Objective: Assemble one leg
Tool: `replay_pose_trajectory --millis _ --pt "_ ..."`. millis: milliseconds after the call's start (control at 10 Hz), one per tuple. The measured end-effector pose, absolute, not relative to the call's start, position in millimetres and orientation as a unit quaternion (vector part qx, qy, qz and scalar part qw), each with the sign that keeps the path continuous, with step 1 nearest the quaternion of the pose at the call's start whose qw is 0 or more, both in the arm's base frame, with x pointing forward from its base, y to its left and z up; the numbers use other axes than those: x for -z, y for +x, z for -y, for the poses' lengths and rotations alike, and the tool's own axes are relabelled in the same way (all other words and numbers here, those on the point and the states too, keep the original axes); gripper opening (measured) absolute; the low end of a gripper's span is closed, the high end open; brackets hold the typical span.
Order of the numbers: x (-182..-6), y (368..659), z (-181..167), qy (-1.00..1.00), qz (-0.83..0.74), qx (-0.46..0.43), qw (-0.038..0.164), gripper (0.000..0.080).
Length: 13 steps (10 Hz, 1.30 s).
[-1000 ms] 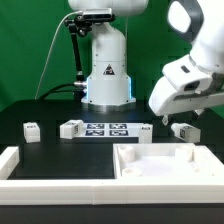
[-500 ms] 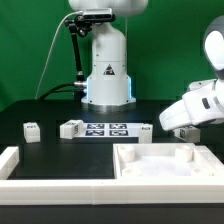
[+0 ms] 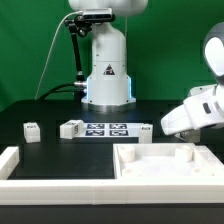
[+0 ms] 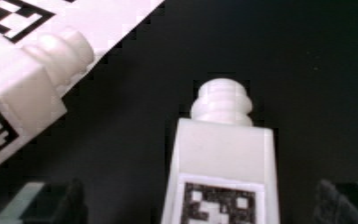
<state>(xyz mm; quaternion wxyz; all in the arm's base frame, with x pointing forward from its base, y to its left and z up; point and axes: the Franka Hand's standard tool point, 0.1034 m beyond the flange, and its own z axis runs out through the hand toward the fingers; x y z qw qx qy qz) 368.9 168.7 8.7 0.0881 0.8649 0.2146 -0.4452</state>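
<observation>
In the wrist view a white leg point(image 4: 220, 150) with a black-and-white tag and a ribbed peg end lies on the black table between my two fingers. My gripper point(image 4: 202, 205) is open, with one dark finger point(image 4: 51, 200) on each side of the leg and apart from it. A second leg point(image 4: 43, 70) lies beside it. In the exterior view my gripper point(image 3: 178, 131) is low over the table at the right and partly hides that leg. Three more legs lie along the back: one point(image 3: 31, 131), another point(image 3: 71, 128) and a third point(image 3: 144, 131).
The large white tray-like part point(image 3: 128, 172) with raised walls lies at the front of the exterior view. The marker board point(image 3: 105, 128) lies behind it. The robot base point(image 3: 107, 70) stands at the back.
The arm has swung to the exterior view's right and dropped low over the table. The leg that showed at the right a second ago is now partly hidden behind the gripper.
</observation>
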Motion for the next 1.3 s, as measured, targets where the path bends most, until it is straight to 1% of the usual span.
replay_pose_trajectory --millis 300,400,500,600,700,1100,1200,1300 --pt "-5.1 365 -168 0.865 -0.216 0.444 0.088 0.0649" --pt "-5.1 365 -168 0.865 -0.216 0.444 0.087 0.0533" --pt "-5.1 365 -168 0.865 -0.216 0.444 0.087 0.0398" --pt "-5.1 365 -168 0.865 -0.216 0.444 0.087 0.0398" --pt "-5.1 365 -168 0.865 -0.216 0.444 0.087 0.0285" --pt "-5.1 365 -168 0.865 -0.216 0.444 0.087 0.0285" --pt "-9.0 366 -167 0.863 -0.216 0.448 0.087 0.0285" --pt "-23.5 370 -163 0.861 -0.213 0.453 0.090 0.0285"
